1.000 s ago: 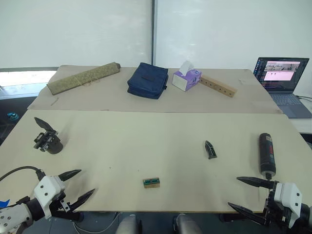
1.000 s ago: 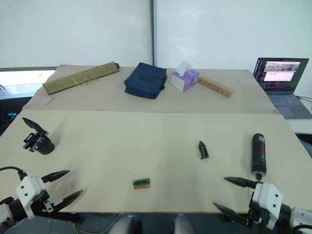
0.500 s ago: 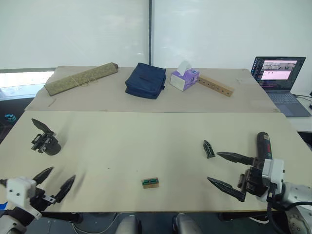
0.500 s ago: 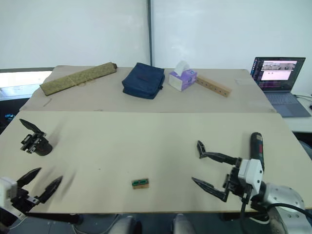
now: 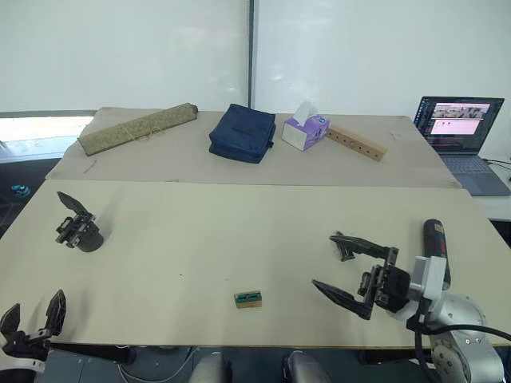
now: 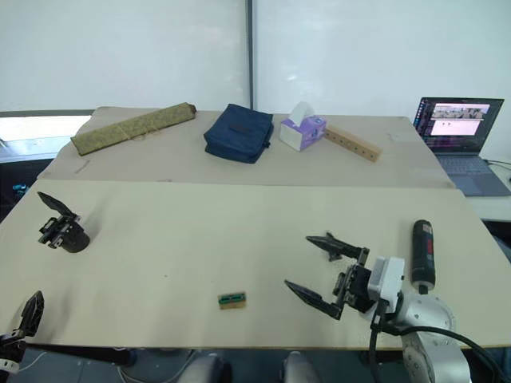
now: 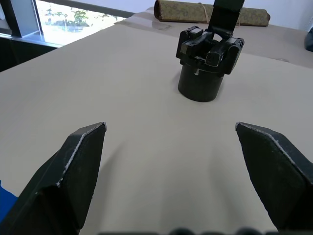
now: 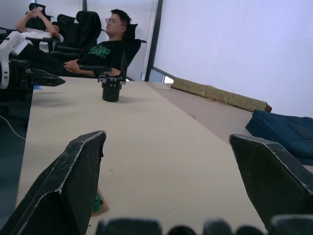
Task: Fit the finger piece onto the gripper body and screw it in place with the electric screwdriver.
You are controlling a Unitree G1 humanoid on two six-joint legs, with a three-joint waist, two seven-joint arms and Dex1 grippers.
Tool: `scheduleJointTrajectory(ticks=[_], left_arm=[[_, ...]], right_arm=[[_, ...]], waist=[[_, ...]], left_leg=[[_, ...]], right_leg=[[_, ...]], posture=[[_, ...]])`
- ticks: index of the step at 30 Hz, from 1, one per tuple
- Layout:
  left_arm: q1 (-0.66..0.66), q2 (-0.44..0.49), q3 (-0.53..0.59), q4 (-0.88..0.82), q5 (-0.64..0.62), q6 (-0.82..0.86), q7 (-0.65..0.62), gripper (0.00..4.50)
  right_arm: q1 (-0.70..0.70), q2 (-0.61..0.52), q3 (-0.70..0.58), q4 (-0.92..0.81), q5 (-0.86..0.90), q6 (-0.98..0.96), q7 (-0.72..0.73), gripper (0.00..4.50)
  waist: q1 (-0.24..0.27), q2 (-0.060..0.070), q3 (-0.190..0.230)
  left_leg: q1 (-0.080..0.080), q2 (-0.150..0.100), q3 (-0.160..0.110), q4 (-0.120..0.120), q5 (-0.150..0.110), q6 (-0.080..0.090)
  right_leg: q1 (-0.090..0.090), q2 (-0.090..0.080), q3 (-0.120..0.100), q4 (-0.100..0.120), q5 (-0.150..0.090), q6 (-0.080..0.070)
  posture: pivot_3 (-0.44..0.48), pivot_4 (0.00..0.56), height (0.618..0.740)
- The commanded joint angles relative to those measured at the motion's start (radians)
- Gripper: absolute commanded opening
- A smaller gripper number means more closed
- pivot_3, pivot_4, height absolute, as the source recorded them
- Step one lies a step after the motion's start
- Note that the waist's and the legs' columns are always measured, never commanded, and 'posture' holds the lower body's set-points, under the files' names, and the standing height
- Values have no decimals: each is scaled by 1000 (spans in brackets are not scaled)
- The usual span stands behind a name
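The gripper body [image 5: 78, 230] stands at the table's left, its pointed finger up; the left wrist view has it [image 7: 208, 63] straight ahead. My left gripper [image 5: 32, 313] is open, low at the near left corner, well short of it. The finger piece [image 5: 345, 252] lies right of centre, partly hidden under the upper finger of my open right gripper [image 5: 325, 261], which holds nothing. The electric screwdriver [image 6: 421, 251] lies at the right, just behind that gripper's white body.
A small green-topped block [image 5: 248, 298] lies near the front edge. On the back table are a rolled mat [image 5: 137, 127], a navy bag [image 5: 242, 132], a tissue box [image 5: 304, 128], a wooden bar [image 5: 356, 140] and a laptop [image 5: 463, 136]. People sit beyond the table [image 8: 98, 49].
My right gripper has swung left from the near edge beside the screwdriver to the finger piece. My left gripper has moved toward the near left corner. Nothing on the table has moved.
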Motion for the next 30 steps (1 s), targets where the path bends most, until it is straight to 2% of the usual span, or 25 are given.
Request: scheduleJointTrajectory(ticks=[1, 5, 10, 16, 24, 30], left_arm=[[-38, 51, -9, -53, 20, 36, 50, 4500], [-131, 129, -61, -30, 92, 113, 121, 4500], [-245, 193, -128, 77, 176, 155, 148, 4500], [-379, 225, -182, 241, 260, 111, 156, 4500], [-541, 250, -243, 443, 314, 39, 101, 4500], [-608, 263, -264, 511, 344, 7, 107, 4500]], right_arm=[[6, -16, -8, -27, -1, -19, -2, 4465], [10, -29, 4, -43, -4, -9, -12, 4465], [-4, -40, 3, -44, -12, -6, -30, 4465], [1, -56, -16, -42, -14, -8, -44, 4465], [13, -69, -14, -47, -19, -10, -56, 4465], [28, -77, -18, -54, -23, -12, -62, 4465]], waist=[[1, 0, 0], [3, 0, 0], [-1, 0, 0], [-4, 0, 0], [2, 0, 0], [0, 0, 0]], left_leg=[[0, 0, 0, 0, 0, 0], [2, 0, -1, 0, 0, 0], [3, -1, -1, 0, 0, 0], [3, 0, -2, 0, -1, -1], [3, -1, -2, 0, -1, -1], [3, -1, -2, 0, -1, -1]], right_leg=[[0, 0, 0, 0, 0, 0], [2, 0, -1, 0, 0, 0], [3, 0, -1, 0, 0, 0], [2, 1, -1, 1, 0, 0], [2, -1, -1, 1, 1, 0], [2, -2, -1, 1, 1, 0]], posture=[[0, 150, 740], [0, 150, 740], [0, 150, 740], [0, 150, 740], [0, 150, 740], [0, 150, 740]])
